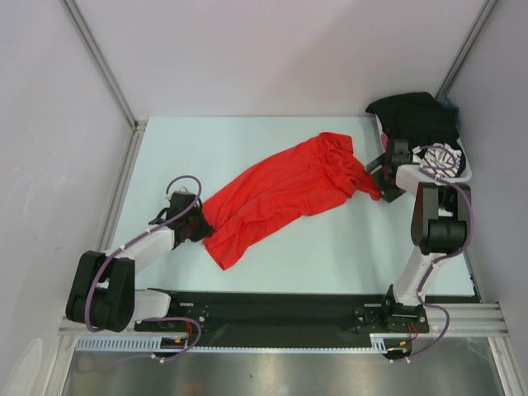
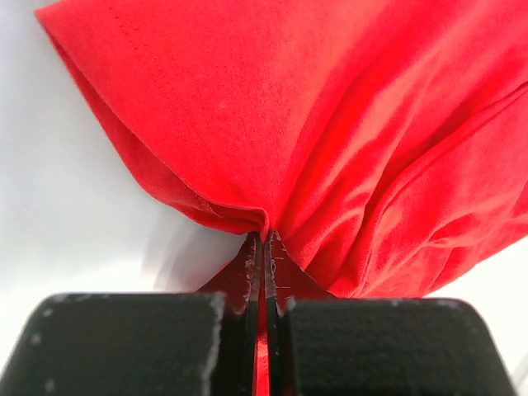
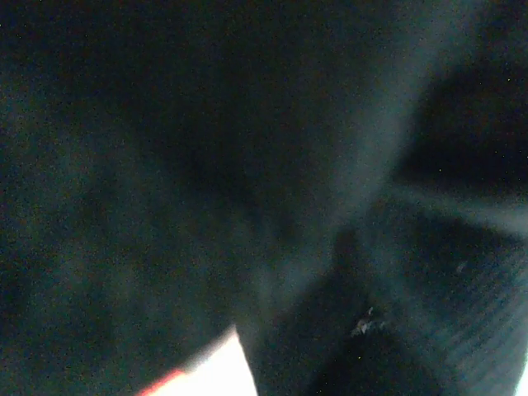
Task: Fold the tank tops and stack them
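Note:
The red tank top (image 1: pixel 280 194) lies crumpled in a diagonal band across the table, from near left to far right. My left gripper (image 1: pixel 200 224) is shut on its near left edge; in the left wrist view the jaws (image 2: pixel 265 239) pinch a fold of the red fabric (image 2: pixel 330 124). My right gripper (image 1: pixel 378 172) is at the top's far right end, against the red fabric. The right wrist view is almost all dark and blurred, with a sliver of red (image 3: pixel 161 381) at the bottom; its jaws do not show. The black tank top (image 1: pixel 412 115) is heaped over the basket at the far right.
The white basket (image 1: pixel 467 172) stands at the table's far right corner, and a patterned black-and-white cloth (image 1: pixel 437 155) lies in it behind the right arm. Grey walls with metal posts close in the table's left, back and right sides.

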